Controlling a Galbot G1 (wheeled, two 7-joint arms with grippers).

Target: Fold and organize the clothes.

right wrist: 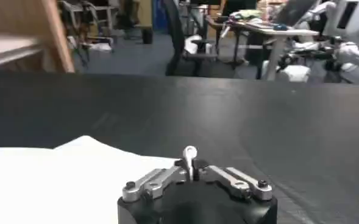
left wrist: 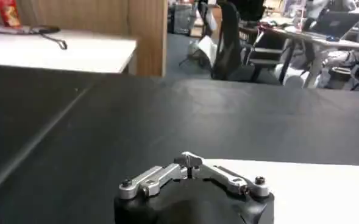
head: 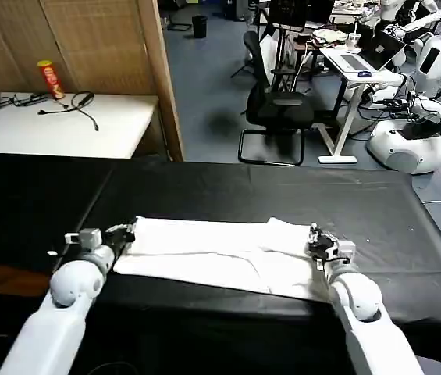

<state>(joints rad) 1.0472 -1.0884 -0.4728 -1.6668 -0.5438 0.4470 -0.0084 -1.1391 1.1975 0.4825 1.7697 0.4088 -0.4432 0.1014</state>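
Note:
The clothes, a white T-shirt [head: 220,254], lie folded into a long flat strip across the black table [head: 251,187]. My left gripper [head: 126,232] is at the strip's left end, low over the table. Its fingers are shut, and the cloth edge [left wrist: 301,189] lies just beside the tips [left wrist: 189,161]. My right gripper [head: 316,241] is over the strip's right end, also shut. The white cloth [right wrist: 63,176] spreads beside and under my right gripper [right wrist: 190,153]. I see no cloth pinched in either gripper.
A white side table [head: 64,125] with black cables and a red can [head: 51,79] stands at the far left in front of a wooden screen [head: 95,39]. An office chair [head: 279,109] and desks stand beyond the table's far edge. Bare black tabletop surrounds the shirt.

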